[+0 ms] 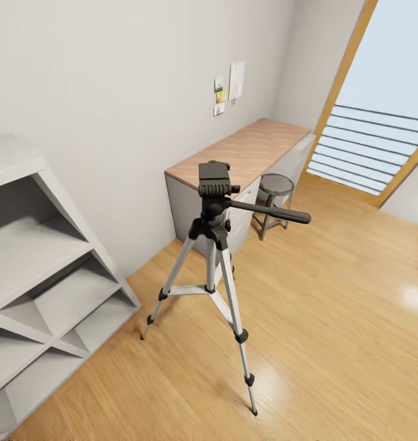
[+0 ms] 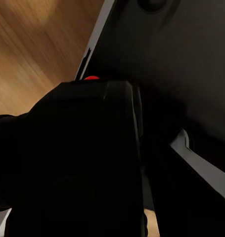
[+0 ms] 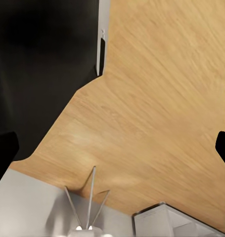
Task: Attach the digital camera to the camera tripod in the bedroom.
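Closest in, the left wrist view has the digital camera (image 2: 87,158) right up against the lens: a black body with its red dot on the upper edge, taking up most of the frame. It sits where the left arm's jaws would be, yet the fingers cannot be picked out from the black mass, so I cannot tell whether they hold it or how far they are parted. Wood floor (image 2: 33,44) lies behind it.

In the right wrist view the right gripper (image 3: 114,148) has its jaws wide apart, one dark fingertip (image 3: 3,153) at each side edge with nothing between them but floor; thin silver legs show far off.

From the head view, the camera tripod (image 1: 212,245) stands upright on the plank floor, legs spread, pan handle pointing right, its head plate bare. White cube shelving (image 1: 43,288) is near on the left. Behind the tripod a wood-topped counter (image 1: 251,147) runs along the grey wall, a small dark stool (image 1: 275,187) beside it, and the tall window (image 1: 380,110) beyond.
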